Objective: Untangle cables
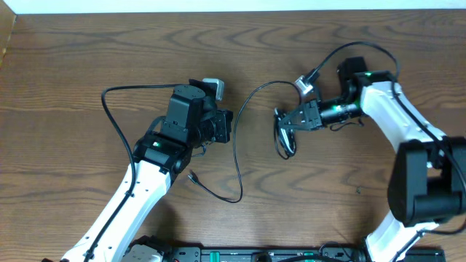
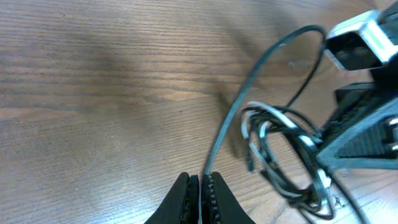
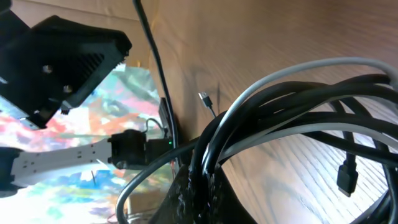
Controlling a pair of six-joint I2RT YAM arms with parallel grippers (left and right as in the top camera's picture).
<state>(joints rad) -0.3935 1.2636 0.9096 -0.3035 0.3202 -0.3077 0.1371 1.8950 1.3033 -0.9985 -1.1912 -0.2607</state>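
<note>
Left gripper (image 2: 200,178) pinches black cable (image 2: 227,121), right gripper (image 1: 282,118) cable bundle (image 3: 292,102); brown woodgrain table (image 2: 93,93).

No readable writing
Neither the table (image 1: 73,58) nor the cables (image 3: 292,102) carry legible text (a faint mark (image 2: 301,63) on the wood, left wrist view, is too blurred).

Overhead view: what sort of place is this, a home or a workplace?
Probably a robot lab or test bench, not a home. Signs: a bare wooden table, a robot's left arm and right arm, and cables held between them.
</note>
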